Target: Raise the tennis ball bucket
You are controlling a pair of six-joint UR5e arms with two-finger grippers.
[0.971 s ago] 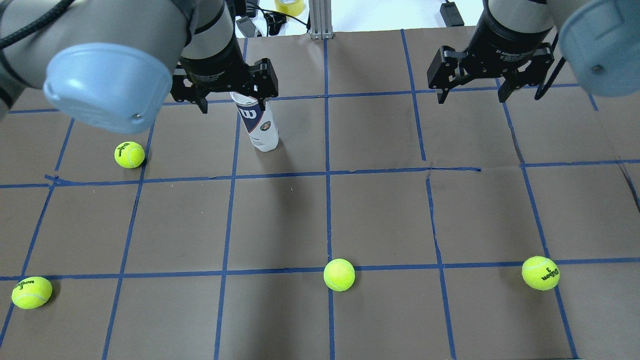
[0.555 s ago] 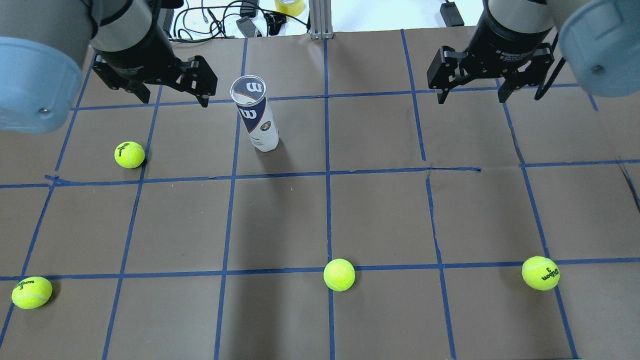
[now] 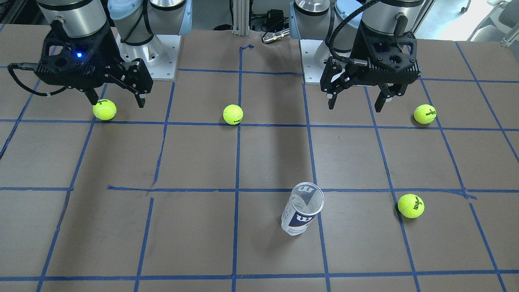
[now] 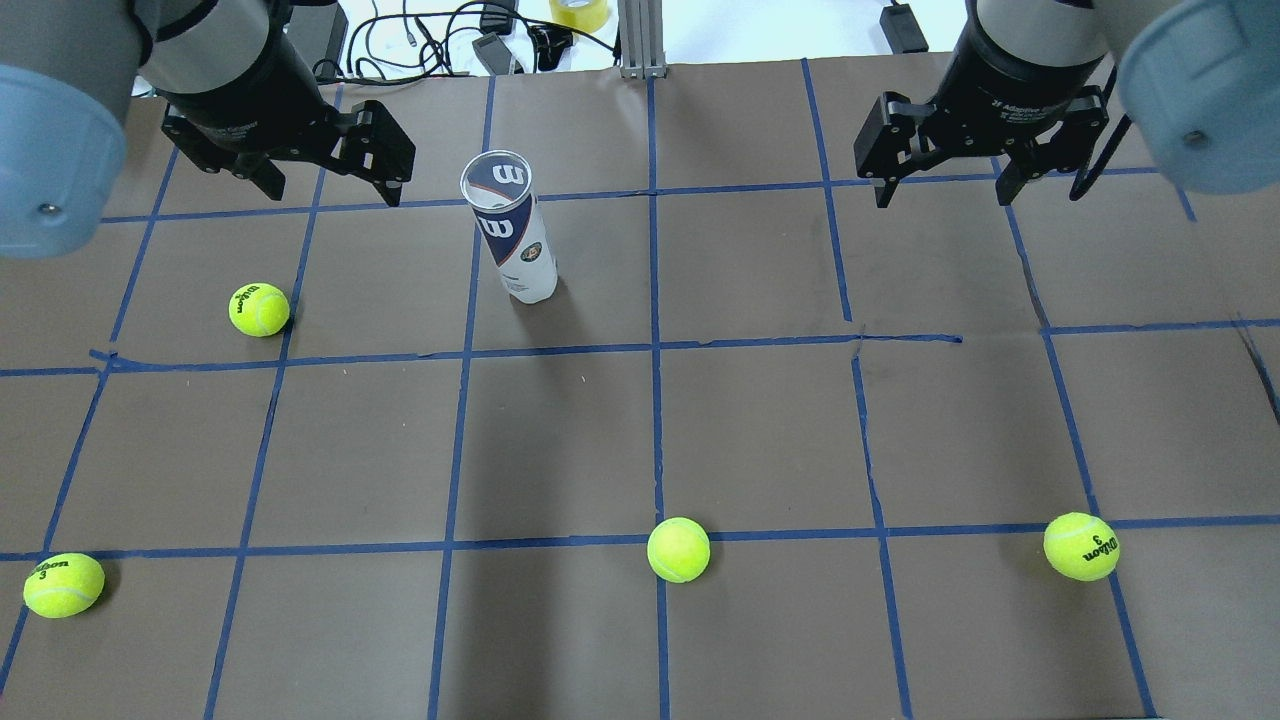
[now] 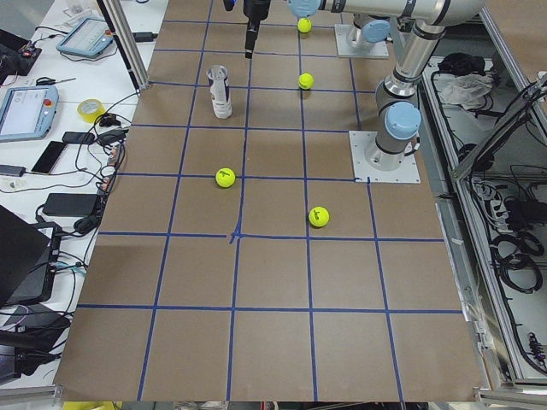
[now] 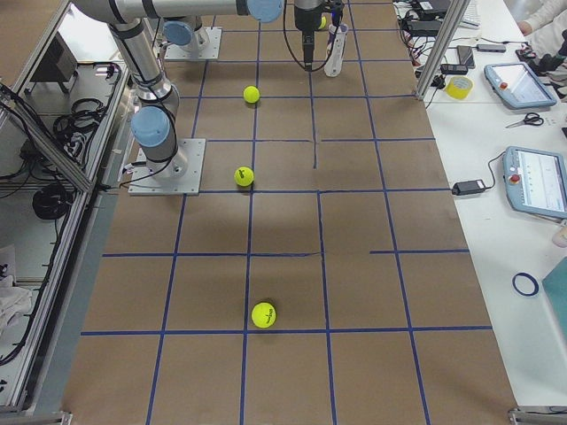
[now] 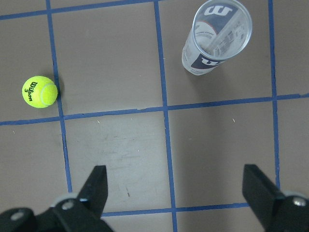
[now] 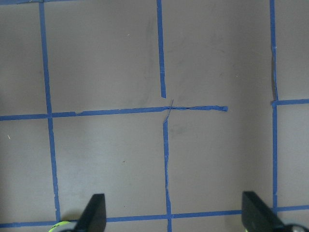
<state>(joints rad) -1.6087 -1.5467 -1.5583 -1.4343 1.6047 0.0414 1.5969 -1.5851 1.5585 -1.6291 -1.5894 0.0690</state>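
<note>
The tennis ball bucket (image 4: 510, 240) is a clear tube with a navy and white "W" label. It stands upright and open-topped on the brown table, and also shows in the front view (image 3: 302, 209) and the left wrist view (image 7: 217, 36). My left gripper (image 4: 330, 190) is open and empty, raised above the table to the left of the tube and apart from it; it also shows in the front view (image 3: 356, 103). My right gripper (image 4: 945, 195) is open and empty, hovering far to the right of the tube, and also shows in the front view (image 3: 117, 100).
Several yellow-green tennis balls lie on the table: one left of the tube (image 4: 259, 309), and three near the robot's edge (image 4: 63, 585), (image 4: 678, 549), (image 4: 1081, 546). Blue tape lines grid the table. Cables, a tape roll (image 4: 578, 12) and a metal post (image 4: 640, 40) sit at the far edge.
My left gripper, which hung open over the tube's top, has moved off to the left and away from it. The tube and the right arm have not moved.
</note>
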